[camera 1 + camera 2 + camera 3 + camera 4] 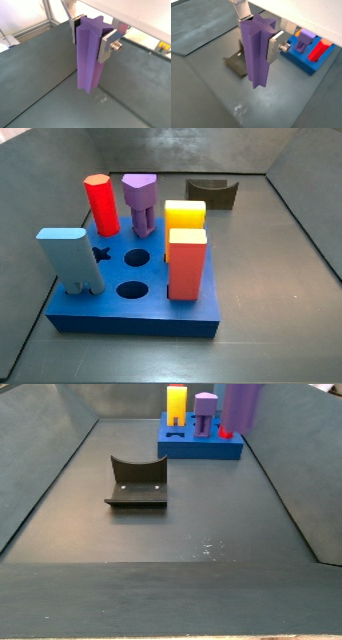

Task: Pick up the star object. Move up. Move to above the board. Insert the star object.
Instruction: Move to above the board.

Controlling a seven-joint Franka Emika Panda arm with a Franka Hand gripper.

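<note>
The gripper (93,33) holds the star object (89,57) clamped near its top between the silver fingers (107,47), hanging upright, clear of the dark floor. In a side view, the blue board (127,318) keeps its star-shaped hole (100,253) unfilled.

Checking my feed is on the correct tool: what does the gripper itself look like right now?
In both wrist views the gripper shows flat silver metal finger plates with dark pads, a bolt and nut on one plate, under a white housing. No cables or markings visible.
</note>
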